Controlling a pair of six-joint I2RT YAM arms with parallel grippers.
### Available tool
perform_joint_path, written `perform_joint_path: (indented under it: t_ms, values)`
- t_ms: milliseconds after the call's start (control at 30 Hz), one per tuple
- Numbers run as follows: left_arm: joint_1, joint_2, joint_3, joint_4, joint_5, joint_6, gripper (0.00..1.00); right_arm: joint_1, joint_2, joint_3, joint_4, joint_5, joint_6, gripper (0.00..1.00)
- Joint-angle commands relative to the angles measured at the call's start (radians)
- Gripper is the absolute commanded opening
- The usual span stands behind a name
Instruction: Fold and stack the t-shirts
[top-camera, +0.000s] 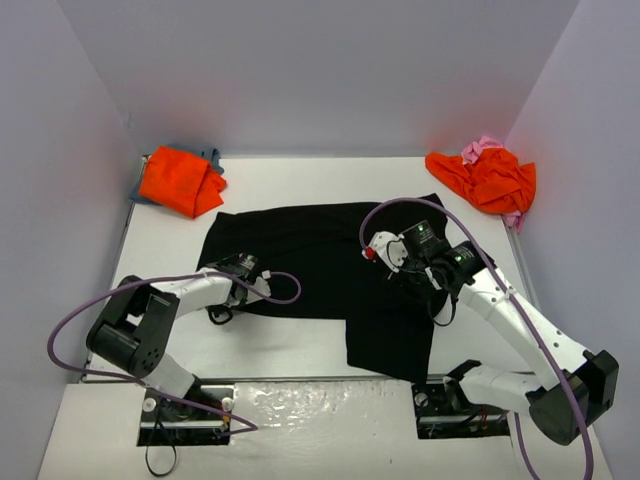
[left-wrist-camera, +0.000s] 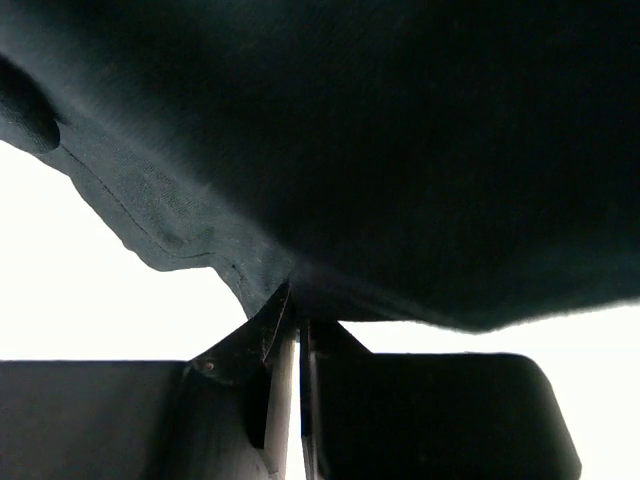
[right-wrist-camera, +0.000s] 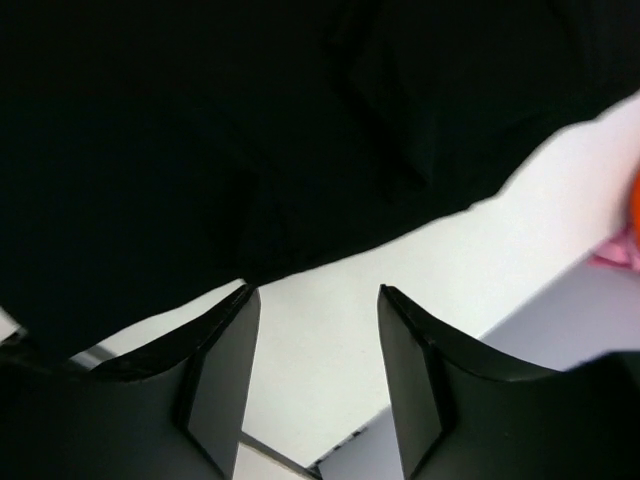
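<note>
Black t-shirt (top-camera: 320, 250) looks limp and light, best taken by its hem: left claw (left-wrist-camera: 297, 320) pinches the eight-o'clock edge, right claw (right-wrist-camera: 318, 300) gapes empty near three o'clock.

A black cloth t-shirt (top-camera: 330, 265), matt and finely woven, lies on a smooth white table (top-camera: 280, 180); upper left, a folded bright orange cloth shirt (top-camera: 180, 182).
</note>
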Motion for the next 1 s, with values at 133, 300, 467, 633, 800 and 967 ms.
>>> perform_joint_path:
  t_ms: [133, 300, 467, 633, 800, 967]
  values:
    - [0.006, 0.029, 0.242, -0.139, 0.166, -0.039, 0.00, 0.148, 0.107, 0.059, -0.244, -0.191, -0.048, 0.57]
    - [0.004, 0.109, 0.355, -0.186, 0.170, -0.077, 0.00, 0.308, 0.178, 0.021, -0.276, -0.223, -0.042, 0.61]
    - [-0.003, 0.189, 0.448, -0.214, 0.171, -0.100, 0.00, 0.397, 0.208, -0.009, -0.172, -0.174, 0.006, 0.60]
    - [-0.004, 0.247, 0.497, -0.225, 0.164, -0.104, 0.00, 0.461, 0.309, -0.014, -0.024, -0.067, 0.106, 0.59]
    - [-0.004, 0.251, 0.485, -0.216, 0.155, -0.093, 0.00, 0.513, 0.470, -0.021, 0.055, 0.081, 0.138, 0.58]
    - [-0.003, 0.241, 0.478, -0.213, 0.162, -0.092, 0.00, 0.528, 0.579, 0.001, 0.092, 0.138, 0.151, 0.58]
